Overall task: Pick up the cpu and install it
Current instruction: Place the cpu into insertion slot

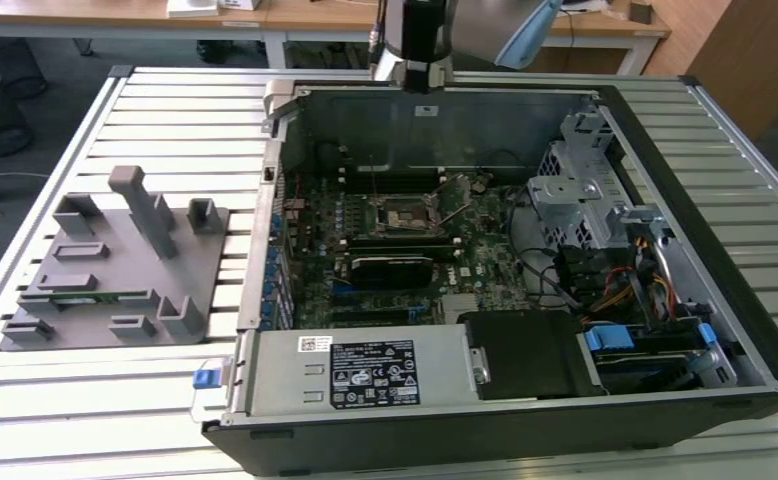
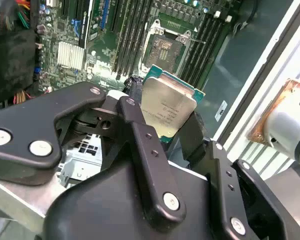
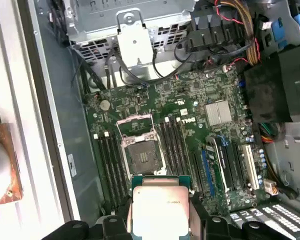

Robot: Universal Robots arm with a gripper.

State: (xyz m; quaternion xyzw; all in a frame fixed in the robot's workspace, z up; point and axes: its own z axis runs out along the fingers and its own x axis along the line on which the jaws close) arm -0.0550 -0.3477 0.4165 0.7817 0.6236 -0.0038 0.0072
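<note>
Jaws closed on cpu (image 2: 166, 105), gripping opposite edges; chip held aloft, silver top showing, above motherboard (image 3: 190, 107) inside open computer case (image 1: 496, 120), apart from bare socket (image 3: 140, 156). Grey tray (image 1: 96, 290) on bench (image 1: 162, 110) beside case.

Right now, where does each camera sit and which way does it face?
Exterior view: off the arm, high up, looking down into the open computer case on the slatted table; the arm shows at the case's far wall.
Second wrist view: on the arm, looking past the black tool, shut on the cpu, to the motherboard socket.
First wrist view: on the arm, looking down on the motherboard; tool fingers flank the cpu.
Shared: both wrist views show cpu and socket.
</note>
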